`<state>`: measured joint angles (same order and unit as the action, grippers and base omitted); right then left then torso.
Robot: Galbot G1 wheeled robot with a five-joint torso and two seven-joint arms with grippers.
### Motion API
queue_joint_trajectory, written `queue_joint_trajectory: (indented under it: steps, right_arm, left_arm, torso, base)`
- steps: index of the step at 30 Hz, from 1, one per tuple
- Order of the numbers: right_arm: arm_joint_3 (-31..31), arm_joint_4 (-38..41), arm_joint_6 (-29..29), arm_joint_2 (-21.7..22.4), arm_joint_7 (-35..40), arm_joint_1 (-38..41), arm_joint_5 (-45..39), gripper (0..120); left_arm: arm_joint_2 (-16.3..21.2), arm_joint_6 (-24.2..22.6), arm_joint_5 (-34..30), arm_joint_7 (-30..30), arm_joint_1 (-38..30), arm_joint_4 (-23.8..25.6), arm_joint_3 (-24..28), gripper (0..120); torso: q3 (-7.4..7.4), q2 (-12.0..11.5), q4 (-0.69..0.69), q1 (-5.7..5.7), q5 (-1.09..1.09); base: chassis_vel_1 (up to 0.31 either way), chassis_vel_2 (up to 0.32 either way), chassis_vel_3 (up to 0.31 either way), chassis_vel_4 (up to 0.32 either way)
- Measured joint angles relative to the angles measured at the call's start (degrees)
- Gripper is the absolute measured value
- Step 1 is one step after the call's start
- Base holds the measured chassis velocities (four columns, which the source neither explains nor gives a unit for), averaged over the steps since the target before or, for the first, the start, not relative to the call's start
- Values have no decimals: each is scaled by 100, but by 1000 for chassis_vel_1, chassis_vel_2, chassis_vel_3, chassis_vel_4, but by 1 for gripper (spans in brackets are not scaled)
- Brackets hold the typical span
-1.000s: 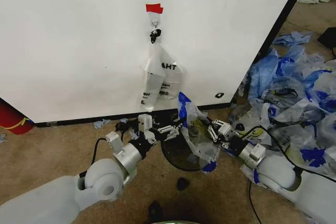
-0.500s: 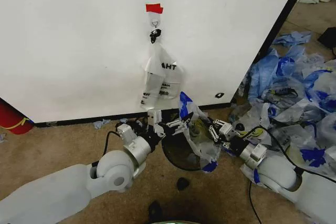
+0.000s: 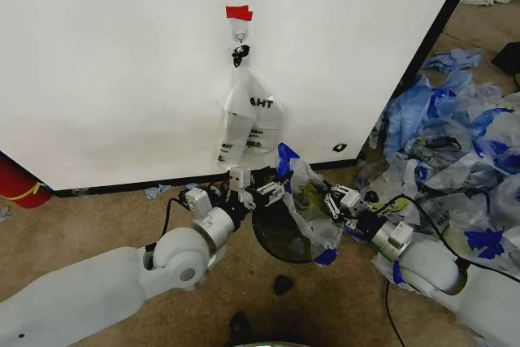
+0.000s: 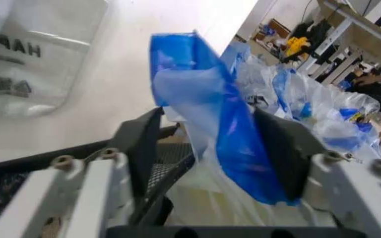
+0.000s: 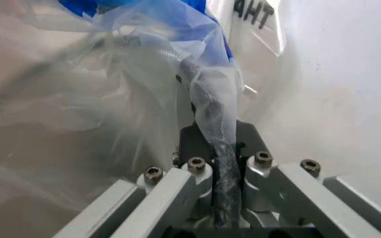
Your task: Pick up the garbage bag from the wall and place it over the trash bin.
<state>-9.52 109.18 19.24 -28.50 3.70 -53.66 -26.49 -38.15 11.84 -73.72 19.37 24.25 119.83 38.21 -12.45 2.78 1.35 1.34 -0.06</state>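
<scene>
Floor: brown carpet runs along the foot of the wall (image 3: pixel 122 79), with a heap of loose plastic bags (image 3: pixel 455 144) at the right side.
Head view, wall: a second white bag (image 3: pixel 248 119) with black lettering hangs from the hook (image 3: pixel 240 36) under the red tape (image 3: pixel 239 12).
Head view, bin: the trash bin (image 3: pixel 280 233) stands on the carpet at the base of the wall, between both arms.
Head view, bag: the garbage bag (image 3: pixel 305 205) is off the wall and held above the bin's right rim, partly draped over it, apparently so its mouth can be spread.
Head view, grippers: the left gripper (image 3: pixel 260 193) meets the bag's upper blue edge at the bin's rear-left rim; the right gripper (image 3: pixel 331 201) holds the bag's right side.
Left wrist view: the jaws stand apart with the blue bag edge (image 4: pixel 210 114) between them, not yet pinched; the bin's mesh wall (image 4: pixel 170 168) lies beneath.
Right wrist view: the jaws are clamped on a twisted strand of the bag (image 5: pixel 214 114), judged to anchor that side.
</scene>
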Motion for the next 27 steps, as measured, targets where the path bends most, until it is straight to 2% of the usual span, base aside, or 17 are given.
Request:
queue_joint_trajectory:
  steps: [3, 5, 11, 12, 14, 21, 27]
  right_arm:
    - [-1, -1, 2, 5, -2, 9, -2, 0]
    - [-1, 0, 4, 9, -2, 9, -3, 0]
    - [72, -14, 40, -2, -6, -122, 9, 0]
    - [72, -14, 40, -2, -6, -122, 9, 0]
    - [92, -21, 47, -24, -6, -156, 19, 0]
    - [170, -18, 92, -44, -4, -197, 3, 0]
    - [492, 22, 200, -56, -22, -390, -110, 0]
  left_arm:
    - [-7, 1, 0, -3, 6, 12, 14, 38]
    - [0, 1, 7, -4, 18, 12, 17, 35]
    - [80, 14, 25, -2, 84, 25, -31, 9]
    - [80, 14, 25, -2, 84, 25, -31, 9]
    - [94, 23, 25, 9, 92, 25, -51, 1]
    - [202, 40, 31, 31, 199, 36, -184, 0]
    - [350, 44, 117, 25, 530, -11, -498, 0]
  torso:
    - [0, 0, 1, 0, 0]
    - [0, 0, 1, 0, 0]
    - [0, 0, 1, 0, 0]
    - [0, 0, 1, 0, 0]
    - [0, 0, 1, 0, 1]
    - [0, 0, 0, 0, -1]
    - [0, 0, 0, 0, 0]
  base:
    - [0, 0, 0, 0]
    - [0, 0, 0, 0]
    - [0, 0, 0, 0]
    - [0, 0, 0, 0]
    - [0, 0, 0, 0]
    - [0, 0, 0, 0]
    - [0, 0, 0, 0]
